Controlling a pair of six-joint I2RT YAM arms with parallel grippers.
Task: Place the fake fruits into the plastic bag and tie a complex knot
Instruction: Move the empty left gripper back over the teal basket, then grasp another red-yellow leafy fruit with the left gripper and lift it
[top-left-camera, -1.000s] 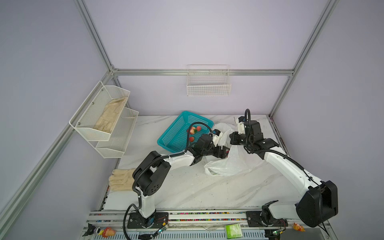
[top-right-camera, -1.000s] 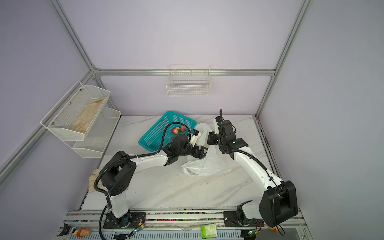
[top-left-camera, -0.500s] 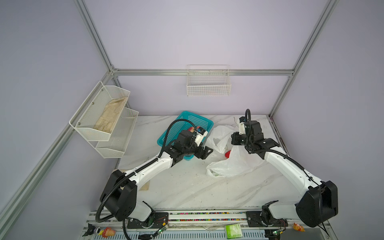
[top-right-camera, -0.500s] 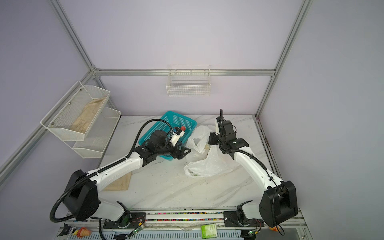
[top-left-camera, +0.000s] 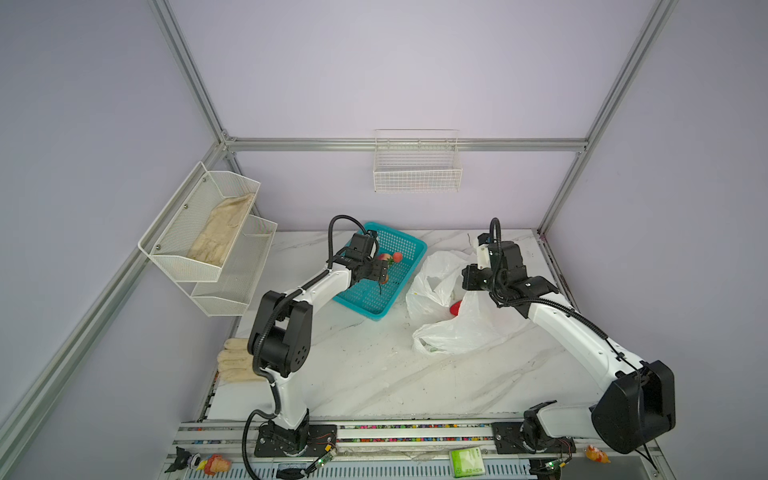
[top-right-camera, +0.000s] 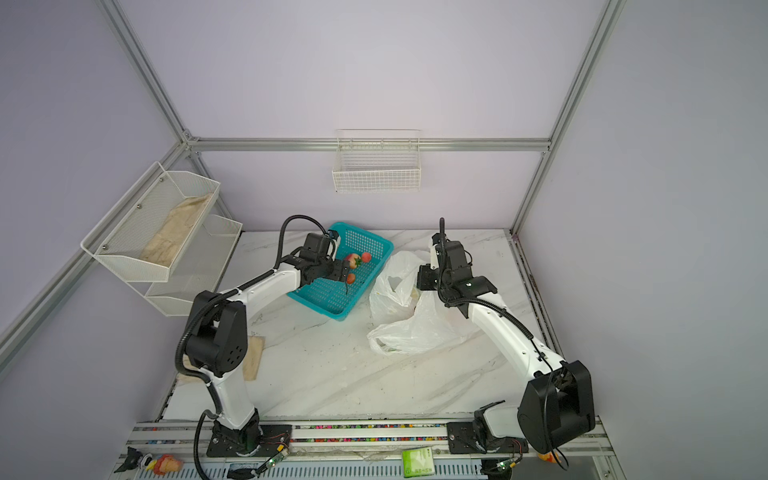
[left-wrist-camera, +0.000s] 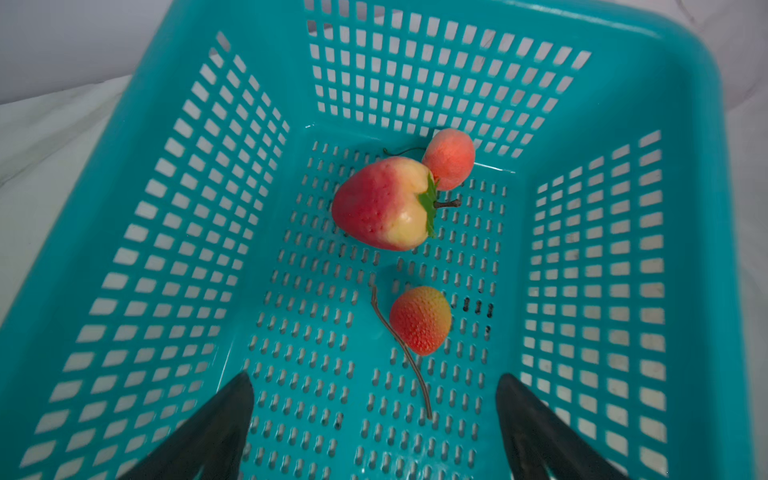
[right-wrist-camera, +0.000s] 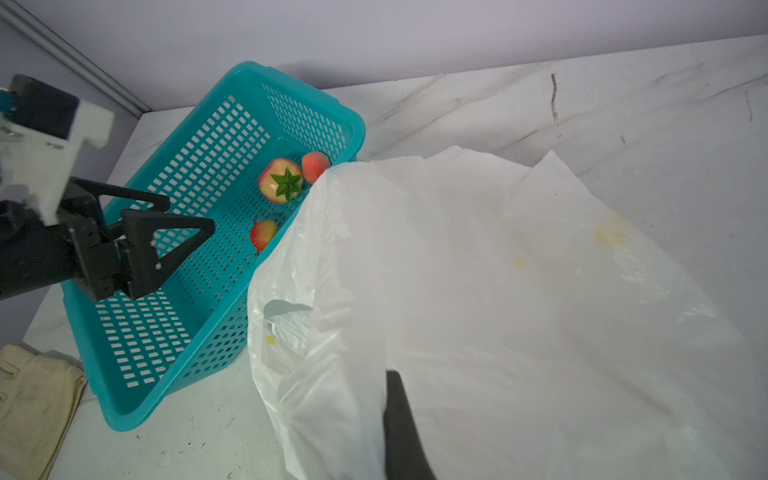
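**Hovering open-jawed over three strawberries in the basket**

Holding the left gripper (left-wrist-camera: 374, 380) spread wide and empty inside the teal basket (left-wrist-camera: 137, 216), above its perforated floor. Facing three of the fake fruits, touching none:
- nearest, just ahead of the tips and in line with the gap, a small textured strawberry (left-wrist-camera: 420, 320);
- farther on, a large strawberry (left-wrist-camera: 384, 205);
- touching that one, against the far wall, a small pale strawberry (left-wrist-camera: 449, 160).

Pinching the plastic bag (right-wrist-camera: 498, 291) with the right gripper (top-left-camera: 467, 279), pressed together on a fold of film and lifting the mouth open just beside the basket's long side. Showing, in a top view, a fourth red fruit (top-left-camera: 456, 308) down inside the bag.

Leaving free floor on either side of the left tips, out to the basket walls. Crowding the basket rim on the right arm's side with bag film. Keeping open marble table (top-left-camera: 365, 374) in front of basket and bag.

Looks:
- nearest berry orange-red, dimpled, with a thin brown stem trailing back towards the gripper;
- large berry red fading to cream-yellow, lying on its side, with a green leafy cap and a short stalk;
- pale berry pinkish-orange, no cap to be seen;
- bag thin, white, translucent and crinkled, with faint yellow prints.
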